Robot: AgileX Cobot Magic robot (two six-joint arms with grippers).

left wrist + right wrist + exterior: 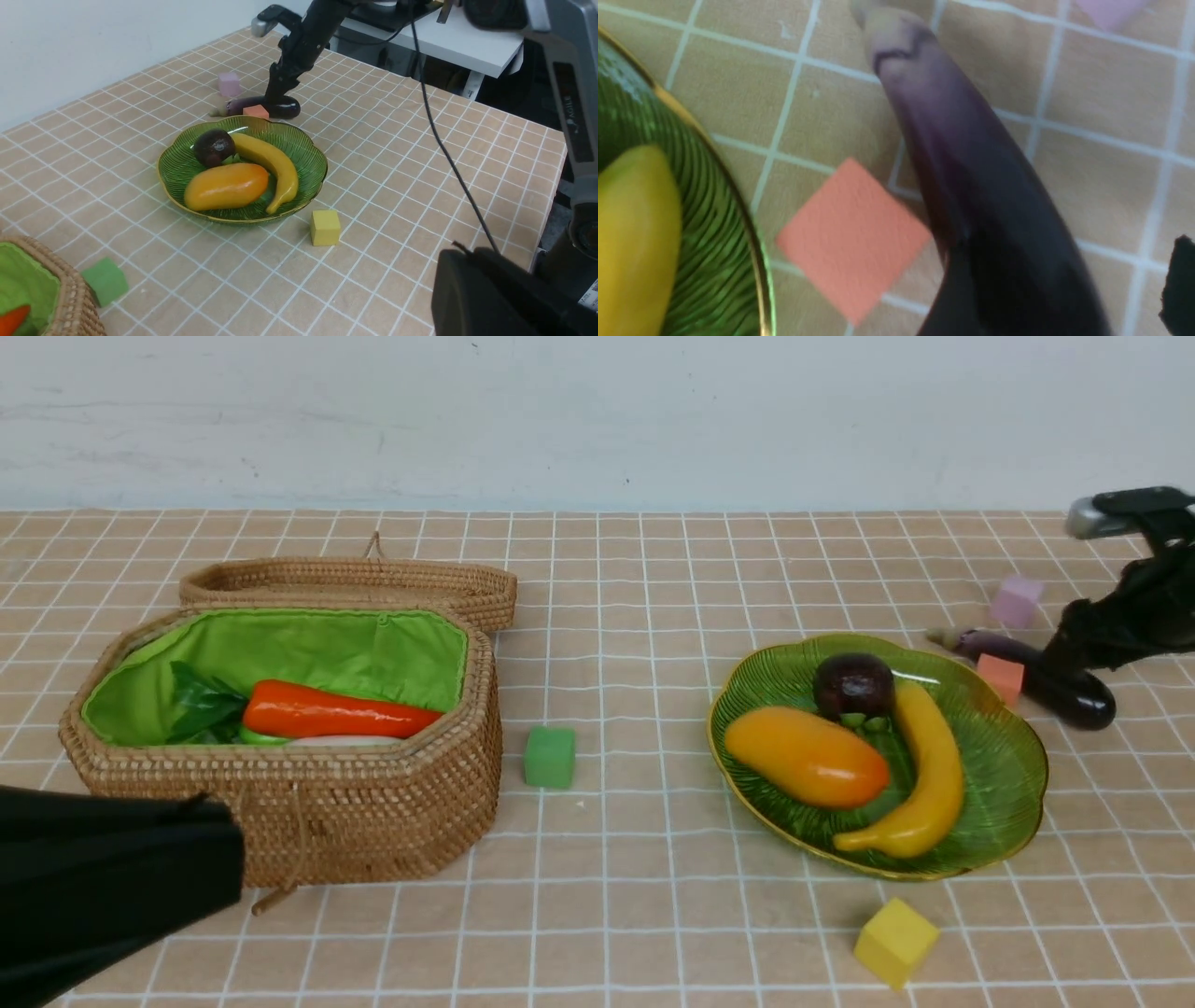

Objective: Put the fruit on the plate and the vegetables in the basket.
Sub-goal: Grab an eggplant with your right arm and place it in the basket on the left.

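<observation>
The green glass plate (1018,775) holds the banana (934,765), the mango (805,756) and the mangosteen (852,684). In the open wicker basket (373,812) lies the carrot (327,709) with green leaves, and a pale vegetable shows just beneath it. The dark-purple eggplant (1083,702) lies on the table to the right of the plate. My right gripper (1074,658) is down over its thick end, jaws open to either side of the eggplant (971,163), with a gap showing at one finger. At the near left my left gripper (219,845) hangs shut and empty in front of the basket.
An orange cube (1000,678) touches the eggplant on the plate's side, and a pink cube (1016,600) sits behind it. A green cube (549,757) lies between basket and plate, a yellow cube (894,941) in front of the plate. The basket lid (355,581) lies open at the back.
</observation>
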